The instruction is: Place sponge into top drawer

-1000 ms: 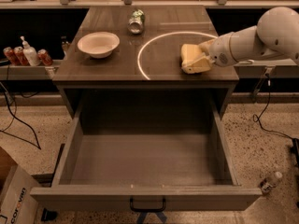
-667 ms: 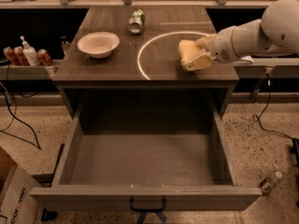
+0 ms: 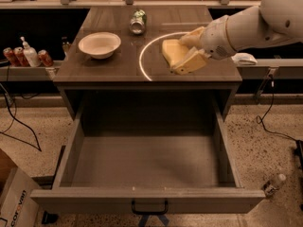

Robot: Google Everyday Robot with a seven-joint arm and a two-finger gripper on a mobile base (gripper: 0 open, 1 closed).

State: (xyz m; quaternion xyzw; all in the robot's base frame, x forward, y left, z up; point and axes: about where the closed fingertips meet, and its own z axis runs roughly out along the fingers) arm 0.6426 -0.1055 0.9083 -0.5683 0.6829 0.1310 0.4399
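The gripper (image 3: 182, 56) is clamped on the sponge (image 3: 171, 51) near the tabletop's (image 3: 94, 66) front edge, top drawer (image 3: 94, 203) pulled wide open below, and the cardboard box (image 3: 16, 200) lettering is in view.

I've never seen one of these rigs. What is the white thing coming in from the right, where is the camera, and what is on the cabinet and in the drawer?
There is one camera, looking down from in front of the cabinet; what it is mounted on does not show. The white tube on the right is a robot arm, and it ends in a cream two-finger gripper. The gripper is closed on a pale yellow sponge at the cabinet top, inside a white ring marked there. A white bowl and a can lying on its side also sit on the top. Below, the top drawer is pulled out, with nothing visible inside. The sponge is not yet in it.
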